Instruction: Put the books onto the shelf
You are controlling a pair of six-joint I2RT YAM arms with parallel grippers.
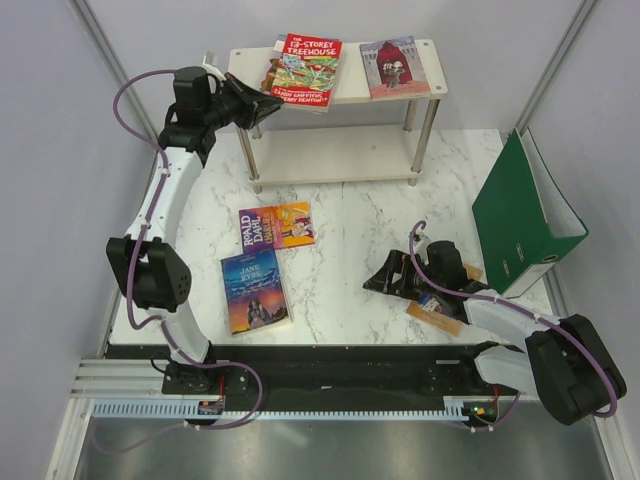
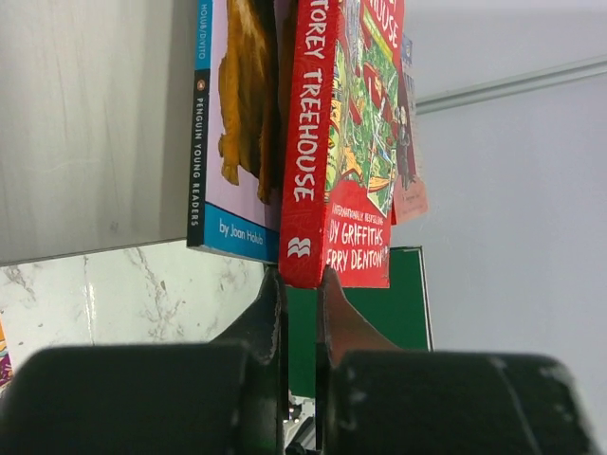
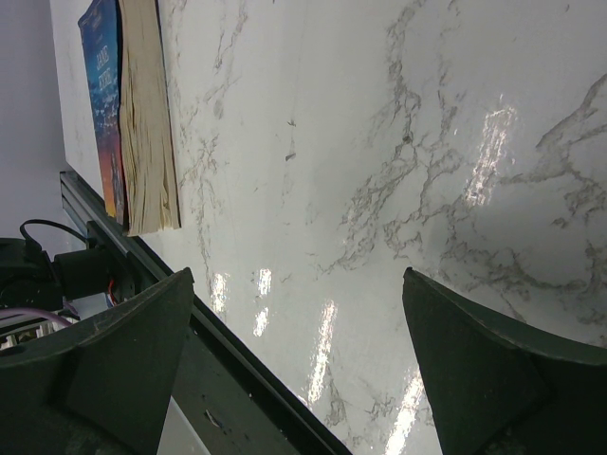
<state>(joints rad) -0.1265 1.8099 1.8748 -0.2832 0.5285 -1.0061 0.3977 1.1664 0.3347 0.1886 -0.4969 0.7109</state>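
The shelf (image 1: 340,165) stands at the back of the table. On its top board lie the red Treehouse book (image 1: 305,70) and a book with a red-robed figure (image 1: 395,68). My left gripper (image 1: 255,108) is at the shelf's top left corner. In the left wrist view its jaws (image 2: 300,275) are shut on the near corner of the Treehouse book (image 2: 322,142), which lies on a blue book (image 2: 232,123). The Roald Dahl book (image 1: 276,226) and Jane Eyre (image 1: 255,290) lie flat on the table. My right gripper (image 1: 390,280) (image 3: 299,275) rests low and open, holding nothing. A tan book (image 1: 437,315) lies partly under the right arm.
A large green ring binder (image 1: 520,215) stands open at the right edge of the table, and it shows behind the left fingers (image 2: 379,303). Grey walls close in the sides and back. The black front rail (image 3: 237,379) runs just beside the right gripper.
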